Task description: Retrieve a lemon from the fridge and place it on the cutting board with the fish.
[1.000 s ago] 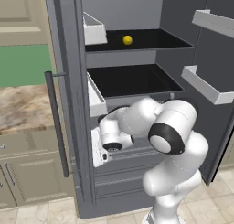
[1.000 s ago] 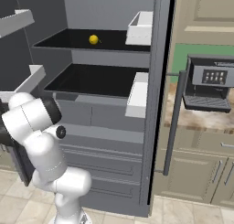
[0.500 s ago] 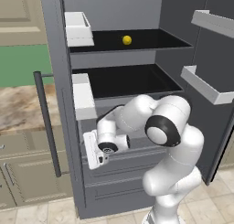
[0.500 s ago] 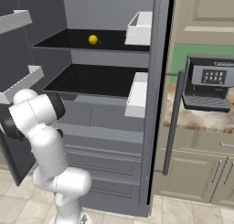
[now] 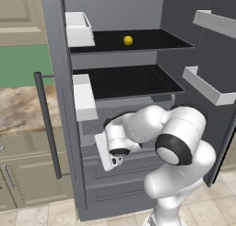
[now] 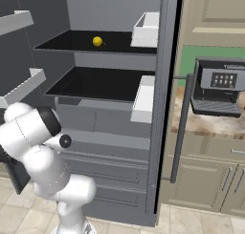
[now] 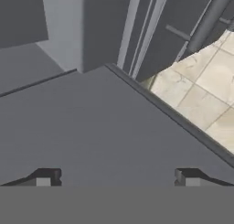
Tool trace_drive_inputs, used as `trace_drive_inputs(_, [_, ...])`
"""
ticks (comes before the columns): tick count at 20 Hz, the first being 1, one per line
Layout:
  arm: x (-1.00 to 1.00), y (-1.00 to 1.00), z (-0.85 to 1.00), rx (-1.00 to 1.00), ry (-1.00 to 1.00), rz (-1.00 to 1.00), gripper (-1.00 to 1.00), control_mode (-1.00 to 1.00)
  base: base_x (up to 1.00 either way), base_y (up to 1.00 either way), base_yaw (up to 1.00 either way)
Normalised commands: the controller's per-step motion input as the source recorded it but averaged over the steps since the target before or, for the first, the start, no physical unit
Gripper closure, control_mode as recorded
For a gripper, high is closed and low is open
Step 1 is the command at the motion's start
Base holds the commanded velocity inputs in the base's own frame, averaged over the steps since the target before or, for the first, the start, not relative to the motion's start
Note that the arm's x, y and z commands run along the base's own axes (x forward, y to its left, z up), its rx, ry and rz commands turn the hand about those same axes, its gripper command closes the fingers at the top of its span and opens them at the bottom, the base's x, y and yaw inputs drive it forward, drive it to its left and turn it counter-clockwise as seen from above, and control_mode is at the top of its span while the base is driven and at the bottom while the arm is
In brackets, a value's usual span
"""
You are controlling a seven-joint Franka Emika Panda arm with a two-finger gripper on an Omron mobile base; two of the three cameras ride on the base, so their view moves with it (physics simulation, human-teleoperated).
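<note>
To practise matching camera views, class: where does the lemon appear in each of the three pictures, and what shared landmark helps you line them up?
Left base view: lemon at upper centre, on the fridge's top black shelf.
Right base view: lemon at upper left, on the same shelf.
Hand view: not in it.
Shared landmark: the white door bin level with that shelf.
</note>
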Motion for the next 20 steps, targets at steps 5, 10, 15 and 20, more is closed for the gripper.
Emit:
trace_drive_inputs(5, [0.07,-0.92,0.52,-0.38,0.0,-0.01,-1.0,-1.0,0.0,0.0,0.0])
trace_drive_inputs(10, [0.04,-0.54,0.95,-0.4,-0.08,0.13,-1.0,-1.0,0.0,0.0,0.0])
trace_drive_inputs(15, [0.02,-0.36,1.0,-0.46,-0.17,0.29,-1.0,-1.0,0.0,0.0,0.0])
trace_drive_inputs(20, [0.03,-0.69,1.0,-0.41,0.07,0.13,-1.0,-1.0,0.0,0.0,0.0])
